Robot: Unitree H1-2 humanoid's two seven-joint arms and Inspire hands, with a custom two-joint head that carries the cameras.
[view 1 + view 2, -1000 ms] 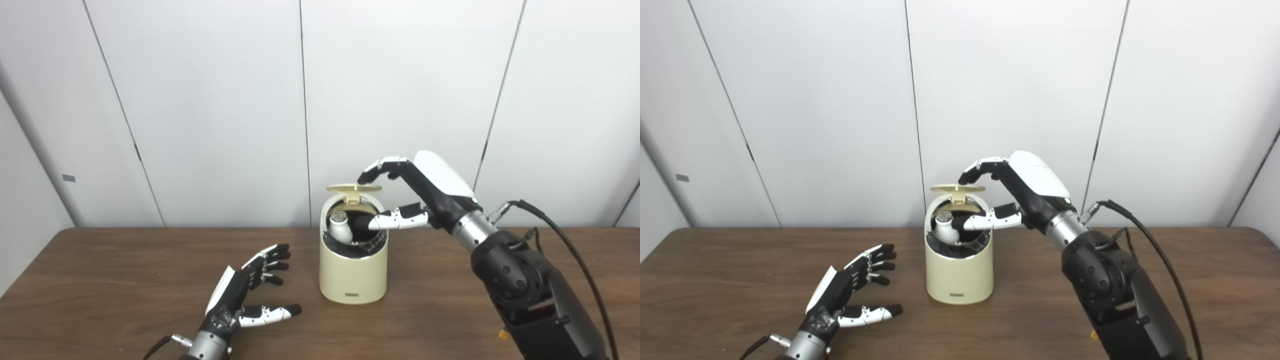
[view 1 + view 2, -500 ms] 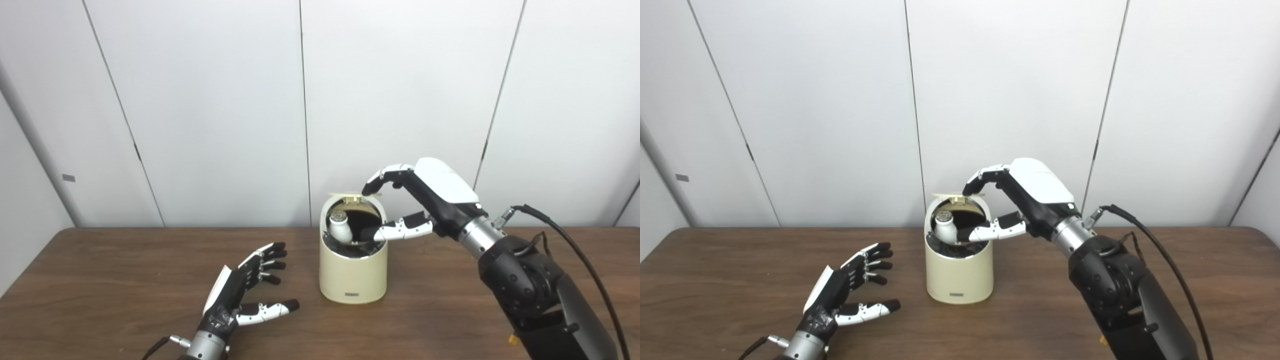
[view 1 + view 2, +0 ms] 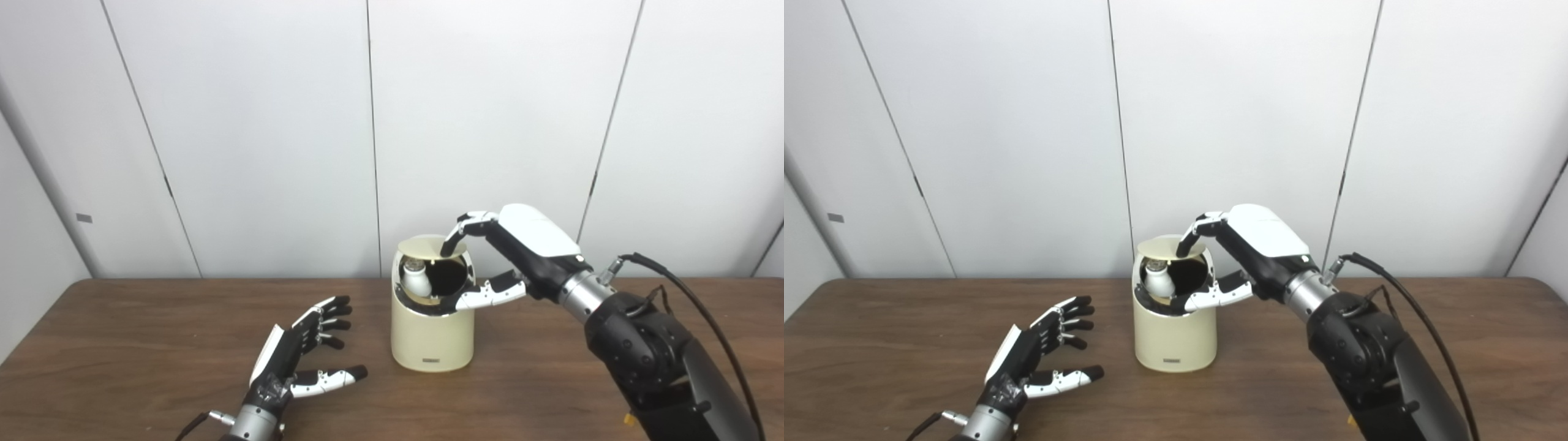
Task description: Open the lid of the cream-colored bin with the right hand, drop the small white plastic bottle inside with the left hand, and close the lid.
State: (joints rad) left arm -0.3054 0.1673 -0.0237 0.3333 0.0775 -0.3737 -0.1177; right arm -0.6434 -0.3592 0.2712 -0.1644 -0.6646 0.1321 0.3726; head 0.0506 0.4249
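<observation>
The bin point(image 3: 432, 331) stands on the table point(image 3: 122, 343), near the middle between its left and right edges and closer to the far edge. The bottle point(image 3: 416, 281) stands inside the bin, at its left side. The lid point(image 3: 424, 246) lies tilted over the back part of the opening. The right hand point(image 3: 502, 260) is above and right of the bin, fingertips point(image 3: 446, 248) on the lid. The left hand point(image 3: 300, 355) lies left of the bin, near the front edge, apart from it.

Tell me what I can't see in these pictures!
- Lower part of the bottle, both views: hidden by the bin wall.
- Bin's inside bottom, both views: dark, hidden under the half-shut lid.
- Right hand thumb tip touching the rim or not: too small to tell.
- Left hand wrist: cut off by the bottom edge.
</observation>
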